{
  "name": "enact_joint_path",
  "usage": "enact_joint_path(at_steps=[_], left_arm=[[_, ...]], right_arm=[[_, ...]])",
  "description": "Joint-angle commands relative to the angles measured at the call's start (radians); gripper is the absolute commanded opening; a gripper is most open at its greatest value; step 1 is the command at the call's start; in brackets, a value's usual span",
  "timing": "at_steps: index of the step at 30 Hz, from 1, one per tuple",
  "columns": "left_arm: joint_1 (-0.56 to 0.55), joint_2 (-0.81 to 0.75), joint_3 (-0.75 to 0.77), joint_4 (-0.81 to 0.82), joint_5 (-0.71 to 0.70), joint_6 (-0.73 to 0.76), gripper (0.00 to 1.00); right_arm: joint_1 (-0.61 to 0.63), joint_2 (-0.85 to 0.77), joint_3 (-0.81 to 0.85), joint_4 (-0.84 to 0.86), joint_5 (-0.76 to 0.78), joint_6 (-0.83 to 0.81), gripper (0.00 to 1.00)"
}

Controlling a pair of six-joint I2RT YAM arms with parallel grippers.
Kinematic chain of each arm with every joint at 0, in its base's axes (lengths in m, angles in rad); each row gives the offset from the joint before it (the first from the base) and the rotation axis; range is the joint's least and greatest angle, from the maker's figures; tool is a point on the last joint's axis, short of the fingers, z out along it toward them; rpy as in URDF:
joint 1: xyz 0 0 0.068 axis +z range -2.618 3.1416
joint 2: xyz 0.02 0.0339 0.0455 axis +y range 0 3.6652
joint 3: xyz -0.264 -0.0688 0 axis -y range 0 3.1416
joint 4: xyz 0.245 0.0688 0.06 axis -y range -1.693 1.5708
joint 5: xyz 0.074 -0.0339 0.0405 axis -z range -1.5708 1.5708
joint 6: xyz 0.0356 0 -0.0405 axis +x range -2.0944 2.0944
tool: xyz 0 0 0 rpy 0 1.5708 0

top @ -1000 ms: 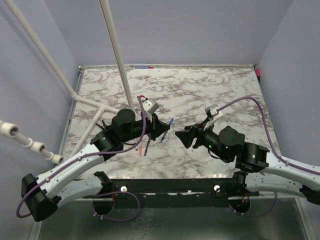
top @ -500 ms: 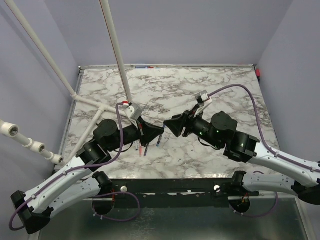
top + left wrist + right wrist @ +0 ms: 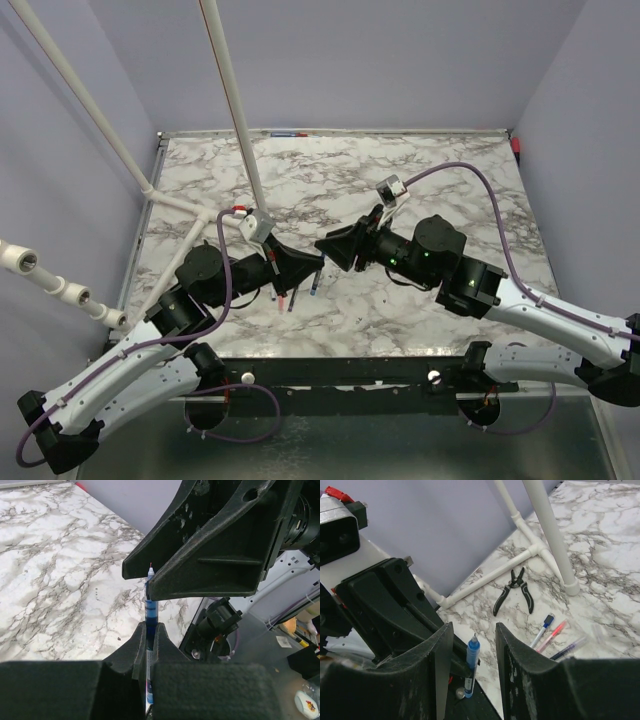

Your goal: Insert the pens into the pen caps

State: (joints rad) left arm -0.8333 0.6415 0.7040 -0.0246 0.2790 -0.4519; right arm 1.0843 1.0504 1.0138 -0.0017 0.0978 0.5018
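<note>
While the marble tabletop (image 3: 420, 180) carries the loose things, the two tools meet above its near middle, tip to tip. The left tool (image 3: 149, 632) is closed tightly on one blue pen (image 3: 150, 607), gripping its barrel. The long axis of the pen runs crosswise to this tool's fingers, and its fine writing tip points toward the right tool (image 3: 474, 627). That tool is moderately open and has hold of nothing. The pen tip stands inside its gap; I cannot tell if it touches. On the tabletop lie one pair of black pliers (image 3: 514, 589) and three thin pens close together: a red pen (image 3: 554, 633), a dark pen (image 3: 570, 647) and a white pen (image 3: 542, 627) with a blue end.
</note>
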Motion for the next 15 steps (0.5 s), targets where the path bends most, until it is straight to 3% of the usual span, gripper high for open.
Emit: enact_joint_path(at_steps=[1, 15], left_arm=[[-0.001, -0.008, -0.004, 0.021, -0.003, -0.010, 0.00], [-0.002, 0.004, 0.013, 0.053, -0.017, -0.021, 0.00]], right_arm=[[-0.010, 0.010, 0.016, 0.045, -0.062, 0.013, 0.41], [-0.023, 0.015, -0.005, 0.059, -0.105, 0.030, 0.35]])
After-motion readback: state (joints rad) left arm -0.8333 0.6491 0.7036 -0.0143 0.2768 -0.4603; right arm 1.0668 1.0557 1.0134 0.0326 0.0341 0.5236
